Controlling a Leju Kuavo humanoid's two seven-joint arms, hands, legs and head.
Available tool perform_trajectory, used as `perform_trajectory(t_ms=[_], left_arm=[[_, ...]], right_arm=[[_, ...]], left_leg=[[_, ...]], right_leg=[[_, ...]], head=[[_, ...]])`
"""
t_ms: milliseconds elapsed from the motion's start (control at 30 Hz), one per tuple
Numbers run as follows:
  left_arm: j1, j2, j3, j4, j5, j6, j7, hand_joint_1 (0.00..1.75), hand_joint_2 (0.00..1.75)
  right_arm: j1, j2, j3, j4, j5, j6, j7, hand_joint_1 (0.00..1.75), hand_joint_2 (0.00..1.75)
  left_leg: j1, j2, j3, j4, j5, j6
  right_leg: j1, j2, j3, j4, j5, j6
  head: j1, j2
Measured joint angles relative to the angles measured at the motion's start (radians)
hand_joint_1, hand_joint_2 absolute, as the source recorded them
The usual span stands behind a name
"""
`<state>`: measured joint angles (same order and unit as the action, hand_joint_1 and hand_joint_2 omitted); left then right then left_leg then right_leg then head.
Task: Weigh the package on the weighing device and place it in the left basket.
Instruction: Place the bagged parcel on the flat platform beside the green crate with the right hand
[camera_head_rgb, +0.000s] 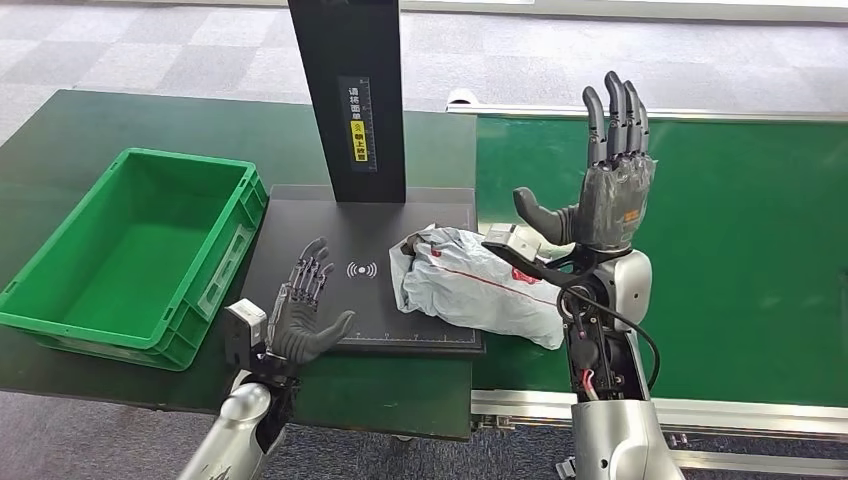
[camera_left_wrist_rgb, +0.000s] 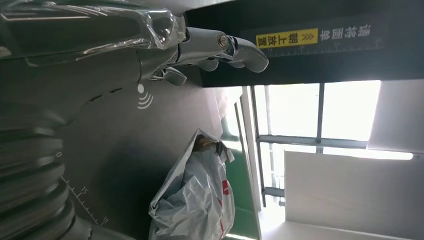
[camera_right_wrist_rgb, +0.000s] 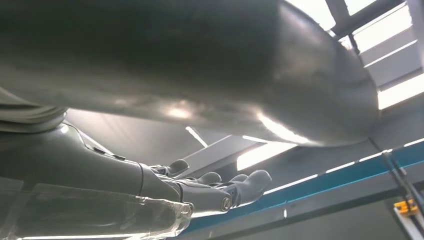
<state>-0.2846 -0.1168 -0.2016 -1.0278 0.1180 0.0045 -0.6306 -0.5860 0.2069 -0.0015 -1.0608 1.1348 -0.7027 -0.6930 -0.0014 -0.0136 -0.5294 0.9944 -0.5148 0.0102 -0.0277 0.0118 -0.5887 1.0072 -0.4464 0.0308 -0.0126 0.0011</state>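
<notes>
**Package on scale, between my two hands**

Package (camera_head_rgb: 478, 285), a crumpled white poly bag, lies on the right part of the black weighing plate (camera_head_rgb: 330, 225), its right end hanging past the plate edge onto the green conveyor (camera_head_rgb: 740, 230). Long axis runs left-right, tilted a bit toward me at the right end. Green basket (camera_head_rgb: 60, 310) sits just beside the plate's left edge, so the pkg has to cross the whole plate to get there.

Left hand (camera_head_rgb: 305, 310) hovers over the plate's near-left corner, palm up-ish, fingers spread, holding nothing. Pkg lies to its right, apart, w/ the scale's wave mark between them. Left wrist view agrees: bag ahead of my fingers (camera_left_wrist_rgb: 235, 50), no contact.

Right hand (camera_head_rgb: 610, 190) is raised above the pkg's right end, fingers straight up and close together, thumb out, empty.

My read: left hand is better placed for carrying to the basket; next move is a reach right across the plate.
</notes>
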Motion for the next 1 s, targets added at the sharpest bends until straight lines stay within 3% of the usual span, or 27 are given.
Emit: perform_trajectory(t_ms=[167, 267, 333, 433, 533, 633, 767, 1000], left_arm=[[0.033, -0.003, 0.018, -0.04, 0.015, 0.039, -0.004, 0.0, 1.75], [0.068, -0.002, 0.036, -0.079, 0.028, 0.07, -0.008, 0.0, 1.75], [0.097, 0.0, 0.054, -0.113, 0.037, 0.082, -0.009, 0.0, 1.75], [0.13, 0.005, 0.087, -0.154, 0.048, 0.087, -0.01, 0.0, 1.75], [0.146, 0.009, 0.118, -0.183, 0.051, 0.087, -0.007, 0.0, 1.75], [0.149, 0.012, 0.137, -0.198, 0.051, 0.085, 0.001, 0.0, 1.75], [0.149, 0.013, 0.147, -0.21, 0.046, 0.08, 0.011, 0.0, 1.75], [0.15, 0.012, 0.148, -0.219, 0.027, 0.076, 0.024, 0.0, 1.75]], right_arm=[[0.011, -0.001, -0.047, -0.063, -0.017, 0.001, 0.012, 0.0, 0.0], [-0.024, -0.024, -0.06, 0.022, 0.027, 0.033, 0.165, 0.0, 0.0], [-0.062, -0.06, -0.04, 0.127, 0.009, 0.128, 0.319, 0.0, 0.0], [-0.104, -0.115, 0.01, 0.261, -0.043, 0.368, 0.486, 0.0, 0.0], [-0.12, -0.158, 0.066, 0.373, -0.091, 0.54, 0.563, 0.0, 0.0], [-0.12, -0.182, 0.099, 0.454, -0.156, 0.638, 0.574, 0.0, 0.0], [-0.121, -0.19, 0.121, 0.521, -0.215, 0.684, 0.579, 0.0, 1.75], [-0.133, -0.189, 0.16, 0.574, -0.251, 0.769, 0.571, 0.0, 1.75]], left_leg=[[0.0, 0.0, 0.0, 0.0, 0.0, 0.0], [0.0, 0.002, 0.0, 0.0, 0.0, 0.0], [0.0, 0.002, 0.0, 0.0, 0.0, 0.0], [0.0, 0.0, 0.0, 0.0, 0.0, 0.0], [0.0, -0.002, 0.0, 0.0, 0.001, 0.0], [0.0, -0.002, -0.001, 0.0, 0.001, 0.0], [0.0, -0.002, -0.002, 0.0, 0.0, 0.0], [0.0, -0.001, -0.002, 0.0, 0.001, 0.0]], right_leg=[[0.0, 0.0, 0.0, 0.0, 0.0, 0.0], [0.0, 0.003, 0.0, 0.0, 0.0, 0.0], [0.0, 0.003, 0.0, 0.0, 0.001, 0.0], [0.0, 0.001, 0.001, 0.0, 0.001, 0.0], [0.0, 0.0, 0.0, 0.0, 0.001, 0.0], [0.0, 0.0, -0.001, 0.0, 0.001, 0.0], [0.0, 0.0, -0.001, 0.0, 0.001, 0.0], [0.0, 0.0, -0.001, 0.0, 0.001, 0.0]], head=[[0.0, 0.0], [0.0, 0.0], [0.0, 0.0], [0.0, 0.0], [0.0, 0.0], [0.0, 0.0], [0.0, 0.0], [0.0, 0.0]])
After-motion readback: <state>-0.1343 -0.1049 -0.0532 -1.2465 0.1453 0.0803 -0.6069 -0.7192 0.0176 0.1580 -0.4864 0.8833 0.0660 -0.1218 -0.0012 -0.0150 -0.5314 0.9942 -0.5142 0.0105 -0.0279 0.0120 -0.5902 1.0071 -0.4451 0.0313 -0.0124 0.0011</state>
